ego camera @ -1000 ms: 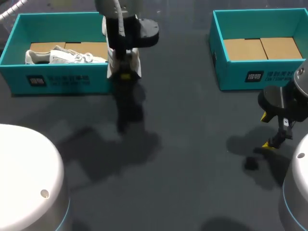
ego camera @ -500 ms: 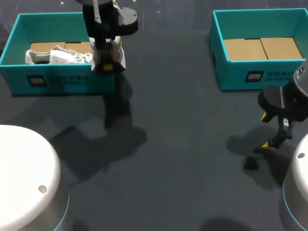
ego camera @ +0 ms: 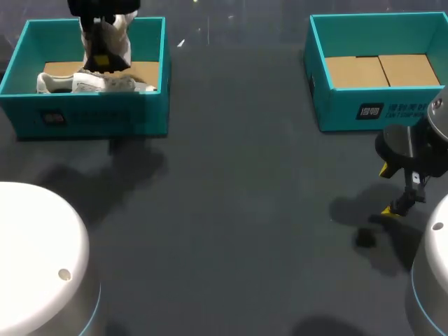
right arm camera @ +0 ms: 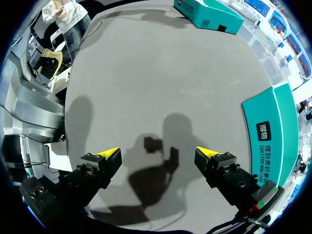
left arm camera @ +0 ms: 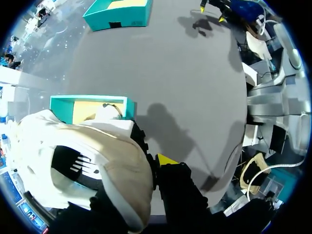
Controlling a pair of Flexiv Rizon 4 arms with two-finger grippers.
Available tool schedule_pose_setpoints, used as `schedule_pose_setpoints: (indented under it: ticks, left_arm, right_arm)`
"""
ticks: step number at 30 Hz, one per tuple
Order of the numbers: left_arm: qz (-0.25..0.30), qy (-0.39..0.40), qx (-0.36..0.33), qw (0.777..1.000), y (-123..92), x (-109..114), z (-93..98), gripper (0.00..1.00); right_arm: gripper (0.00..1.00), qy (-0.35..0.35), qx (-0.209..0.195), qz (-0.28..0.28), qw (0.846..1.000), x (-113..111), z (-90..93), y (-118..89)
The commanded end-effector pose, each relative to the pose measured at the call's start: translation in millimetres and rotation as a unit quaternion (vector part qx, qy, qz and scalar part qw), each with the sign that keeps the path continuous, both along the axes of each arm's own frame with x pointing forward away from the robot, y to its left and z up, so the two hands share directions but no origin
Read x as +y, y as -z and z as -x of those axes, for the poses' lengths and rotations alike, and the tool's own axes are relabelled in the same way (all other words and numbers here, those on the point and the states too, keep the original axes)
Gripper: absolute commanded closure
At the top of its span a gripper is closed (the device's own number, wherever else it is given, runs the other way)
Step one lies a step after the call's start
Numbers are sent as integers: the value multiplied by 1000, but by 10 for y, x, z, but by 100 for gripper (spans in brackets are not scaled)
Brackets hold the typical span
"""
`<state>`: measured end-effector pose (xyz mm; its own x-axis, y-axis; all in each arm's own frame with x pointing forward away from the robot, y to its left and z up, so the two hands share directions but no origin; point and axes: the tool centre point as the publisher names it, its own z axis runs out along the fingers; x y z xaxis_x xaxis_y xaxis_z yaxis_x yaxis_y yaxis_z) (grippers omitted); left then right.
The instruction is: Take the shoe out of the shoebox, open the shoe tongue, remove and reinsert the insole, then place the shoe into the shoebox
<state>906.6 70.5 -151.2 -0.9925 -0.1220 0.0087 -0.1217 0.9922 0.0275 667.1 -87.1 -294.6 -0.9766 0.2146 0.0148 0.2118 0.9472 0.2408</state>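
Held shoe: a white shoe [ego camera: 110, 35] hangs in the air over the back part of the left shoebox [ego camera: 91, 115], well clear of the box floor.
Left jaws: pinching the held shoe. In the left wrist view the shoe [left arm camera: 83, 161] fills the space at the jaws. 1 yellow fingertip [left arm camera: 165, 159] sits against its side, and the other is hidden behind the shoe.
Left arm: the left arm [ego camera: 94, 7] comes in over the far wall of the left shoebox, with the shoe directly under it.
Second shoe: another white shoe [ego camera: 91, 84] lies on its side on the cardboard floor of the left shoebox, below the held shoe. The left wrist view shows it [left arm camera: 108, 111] inside the teal box [left arm camera: 87, 100], ahead of the jaws.
Right shoebox: the right shoebox [ego camera: 364, 105] stands well apart from the left one, and its cardboard floor is showing.
Right jaws: spread wide, hanging over the dark worktop [ego camera: 245, 175] in front of the right shoebox and near its front wall. In the right wrist view both yellow fingertips [right arm camera: 109, 153] point down at the worktop, with the right shoebox [right arm camera: 273, 126] just beside them.
Worktop: the shadows of both arms fall on it.
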Motion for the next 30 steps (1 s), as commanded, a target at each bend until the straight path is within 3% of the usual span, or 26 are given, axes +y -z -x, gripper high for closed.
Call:
schedule_pose_setpoints:
  ticks: [1, 5, 17, 30]
  left_arm:
    - [10, -5, 20, 1000, -25, 327, -456, 100]
    - [7, -23, 11, 1000, 8, 593, -881, 100]
    - [17, 0, 29, 999, 38, 600, -875, 100]
    - [6, 17, 21, 1000, 216, 1428, -1602, 100]
  right_arm:
    - [0, 0, -1, 0, 1000, -2, 15, 4]
    - [0, 0, -1, 0, 1000, -2, 15, 4]
    - [0, 0, -1, 0, 1000, -2, 15, 4]
    - [0, 0, -1, 0, 1000, -2, 15, 4]
